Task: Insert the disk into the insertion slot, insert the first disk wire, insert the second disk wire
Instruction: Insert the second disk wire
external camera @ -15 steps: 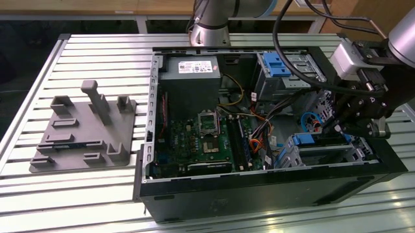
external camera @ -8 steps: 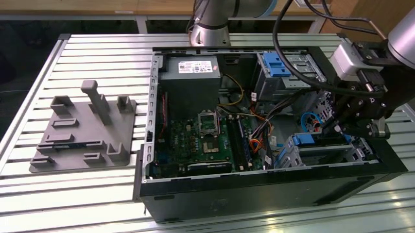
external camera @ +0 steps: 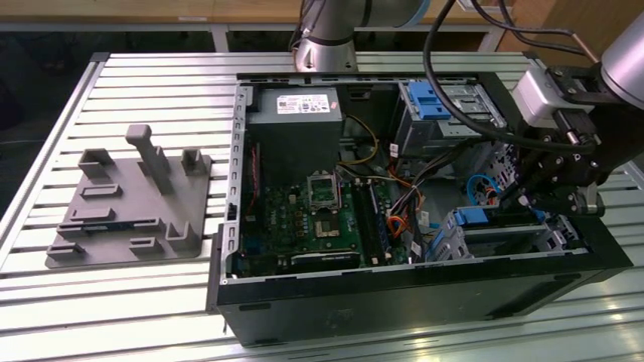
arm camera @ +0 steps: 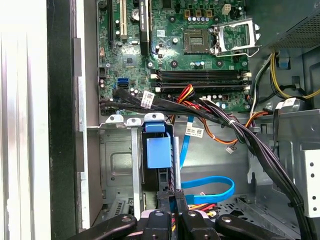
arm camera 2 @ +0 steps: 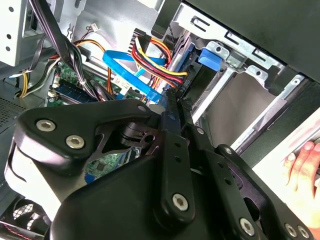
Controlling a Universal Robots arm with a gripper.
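- Exterior view: the gripper (external camera: 525,197) hangs low inside the open computer case (external camera: 403,298), at the exterior view's right, just above the insertion slot (external camera: 544,240); the blue carrier of the disk (external camera: 473,219) shows at the slot's mouth, so the disk seems seated. A grey fixture plate (external camera: 126,211) lies well apart on the table (external camera: 151,83)
- Second wrist view: the fingers (arm camera 2: 175,130) are pressed together, pinching the disk's blue carrier beside the blue flat cable (arm camera 2: 132,75). A person's hand (arm camera 2: 305,170) rests outside the case
- First wrist view: closed fingertips (arm camera: 172,197) hold the disk's blue-framed end inside the cage, below the motherboard (arm camera: 190,45)
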